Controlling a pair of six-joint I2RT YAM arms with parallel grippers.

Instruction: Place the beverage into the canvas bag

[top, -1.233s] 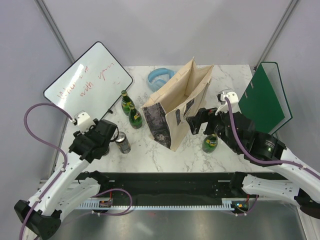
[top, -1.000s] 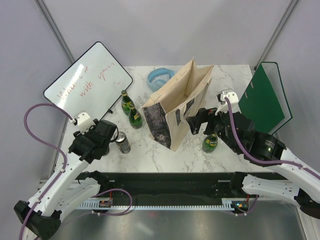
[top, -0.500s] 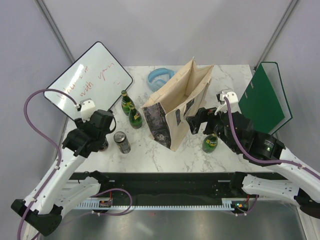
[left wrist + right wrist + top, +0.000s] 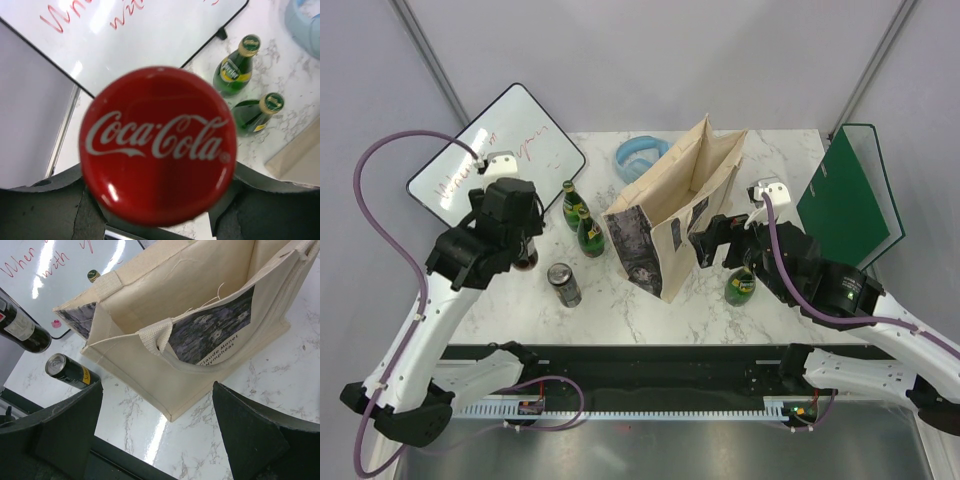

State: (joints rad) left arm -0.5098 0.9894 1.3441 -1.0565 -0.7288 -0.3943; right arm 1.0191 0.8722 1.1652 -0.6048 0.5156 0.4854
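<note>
The left fingers (image 4: 45,210) are clamped on the cola bottle (image 4: 157,145), one on each side just under its red cap. The cap fills the middle of the left wrist view. From above, the dark cola bottle shows just below the left arm's hand, at the left of the frame, well apart from the canvas bag (image 4: 670,215). Its bottom is clear of the desk (image 4: 620,300). The canvas bag stands upright in the middle of the frame with its mouth wide open. The right wrist view looks into that mouth and shows plain cloth walls; the floor of the bag is hidden. A dark grey picture is printed on its side. The right fingers (image 4: 60,435) are spread wide apart and hold nothing, just beside the right side of the bag. A silver can (image 4: 563,285) stands on the desk to the lower left of the bag. The far green bottle (image 4: 572,205) and the near green bottle (image 4: 588,236) stand close together between the cola bottle and the bag. A lone green bottle (image 4: 741,286) stands at the lower right of the bag, under the right arm. A whiteboard (image 4: 495,155) with red writing leans at the upper left.
</note>
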